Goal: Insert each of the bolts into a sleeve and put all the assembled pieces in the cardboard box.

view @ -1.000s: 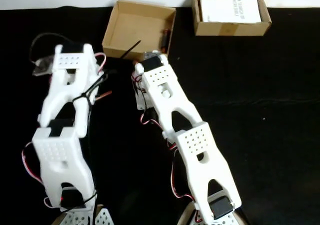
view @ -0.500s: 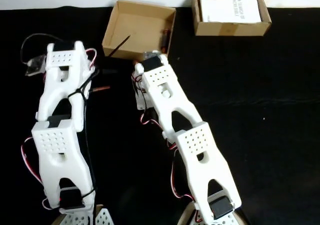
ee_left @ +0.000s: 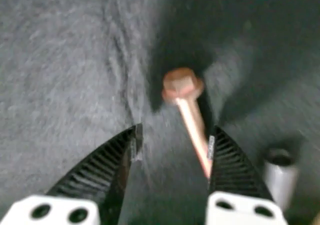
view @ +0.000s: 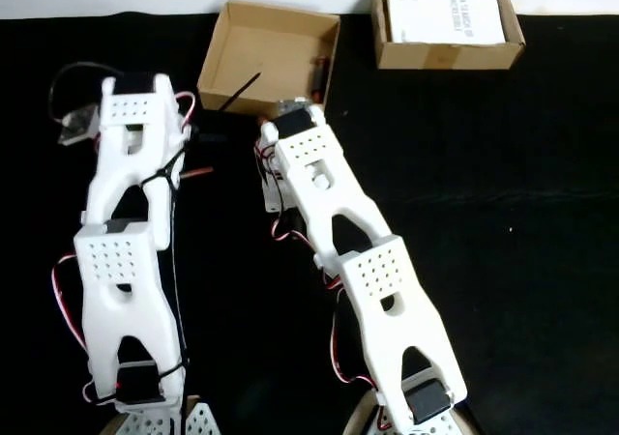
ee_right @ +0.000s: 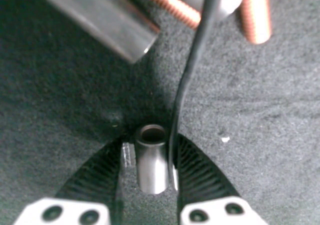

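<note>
Left wrist view: the left fingers stand wide apart and clamp nothing. A copper bolt lies between them on the dark counter. Its hex head points away from the arm and its shaft runs up against the inner face of one finger. A pale sleeve stands just outside that finger.

In the right wrist view the right fingers are closed around a dark sleeve, whose open end faces the camera. A black cable runs alongside it. Beyond lie a steel sleeve and a threaded shaft.

In the high view the cardboard box sits open at the far edge, beyond both arms. A second box beside it holds white paper.
</note>
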Robot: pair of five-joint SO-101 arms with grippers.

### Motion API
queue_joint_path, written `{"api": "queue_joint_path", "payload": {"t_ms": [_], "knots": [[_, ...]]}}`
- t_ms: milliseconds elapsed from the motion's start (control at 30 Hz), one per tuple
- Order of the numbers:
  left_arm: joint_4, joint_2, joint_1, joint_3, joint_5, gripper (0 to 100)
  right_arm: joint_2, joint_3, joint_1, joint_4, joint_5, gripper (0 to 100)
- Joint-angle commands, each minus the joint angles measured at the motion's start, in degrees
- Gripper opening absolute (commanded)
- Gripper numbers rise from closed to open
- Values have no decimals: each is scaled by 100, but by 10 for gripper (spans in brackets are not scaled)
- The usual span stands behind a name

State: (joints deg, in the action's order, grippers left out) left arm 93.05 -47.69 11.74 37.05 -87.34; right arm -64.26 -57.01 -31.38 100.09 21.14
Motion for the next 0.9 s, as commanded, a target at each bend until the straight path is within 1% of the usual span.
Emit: {"api": "queue_joint_path", "payload": {"t_ms": [0, 67, 200, 300, 367, 433, 467, 500, 567, 700, 800, 867], "knots": [[-308, -136, 251, 215, -62, 221, -215, 136, 198, 57, 18, 8], [-343, -251, 330, 215, -149, 220, -215, 136, 198, 57, 18, 8], [-308, -356, 356, 215, -70, 220, -215, 136, 198, 57, 18, 8], [-308, -338, 356, 215, 273, 196, -215, 136, 198, 57, 18, 8], [-308, -338, 365, 215, 747, 130, -215, 136, 198, 57, 18, 8], [-308, -374, 444, 215, 1565, 37, -215, 136, 198, 57, 18, 8], [-308, -382, 505, 198, 2101, 1, -215, 136, 198, 57, 18, 8], [-308, -382, 549, 198, 2646, 16, -215, 136, 198, 57, 18, 8], [-237, -356, 611, 207, 3640, 8, -215, 136, 198, 57, 18, 8], [167, -277, 541, 453, 5530, 8, -215, 136, 198, 66, 18, 8], [721, -66, 365, 927, 6497, 8, -215, 136, 145, 75, 53, 8], [835, 268, 207, 1182, 7147, 8, -154, 136, 110, 84, 62, 8]]}}
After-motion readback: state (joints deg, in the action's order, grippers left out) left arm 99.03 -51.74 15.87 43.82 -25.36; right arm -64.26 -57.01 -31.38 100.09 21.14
